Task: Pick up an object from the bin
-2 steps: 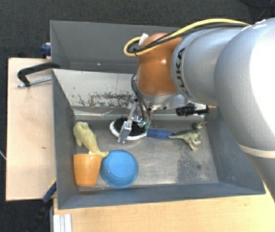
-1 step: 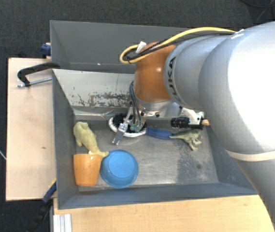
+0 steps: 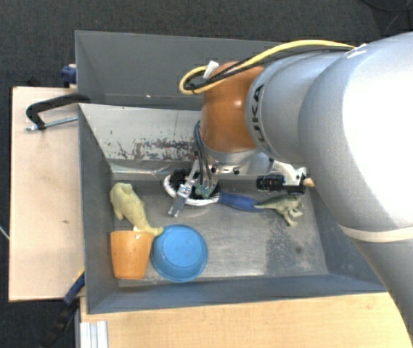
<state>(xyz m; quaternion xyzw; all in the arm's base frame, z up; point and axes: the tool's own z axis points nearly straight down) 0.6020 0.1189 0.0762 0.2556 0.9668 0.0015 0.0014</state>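
Observation:
My gripper [image 3: 178,204] hangs low over the middle of the bin floor, near the back wall, with its tip pointing down and to the left. A blue-handled tool [image 3: 235,202] lies just to its right. Past that tool lie an olive toy dinosaur [image 3: 288,209] and a black marker with an orange end [image 3: 284,183]. A pale yellow toy animal [image 3: 129,206] lies to the gripper's left. In front of the gripper, a blue round bowl [image 3: 179,252] sits beside an orange cup [image 3: 130,254]. Nothing shows in the gripper.
The arm with its orange cover and yellow cable reaches in from the right and hides the bin's back right part. Bare floor lies at the front right, between the blue bowl and the right wall.

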